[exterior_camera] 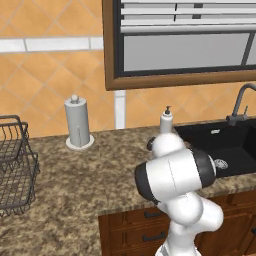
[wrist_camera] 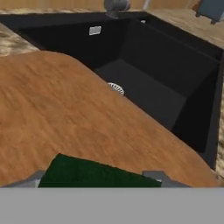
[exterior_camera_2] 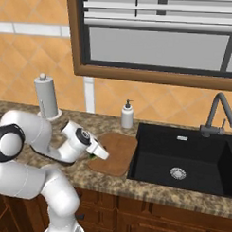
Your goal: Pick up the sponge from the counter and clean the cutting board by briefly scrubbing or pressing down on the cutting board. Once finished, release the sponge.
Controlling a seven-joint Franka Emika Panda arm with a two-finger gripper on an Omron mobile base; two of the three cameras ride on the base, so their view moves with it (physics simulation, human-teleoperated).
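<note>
Low down, jaws clamp the sponge against the cutting board

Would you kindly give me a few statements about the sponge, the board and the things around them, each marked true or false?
1. The sponge lies on the cutting board between the fingers. True.
2. The cutting board sits in the sink. False: it lies on the counter, beside the black sink.
3. A soap dispenser stands behind the board, near the wall. True.
4. The paper towel roll lies toppled on its side. False: it stands upright on its holder.
5. A wire basket sits at the counter's left end. True.
</note>
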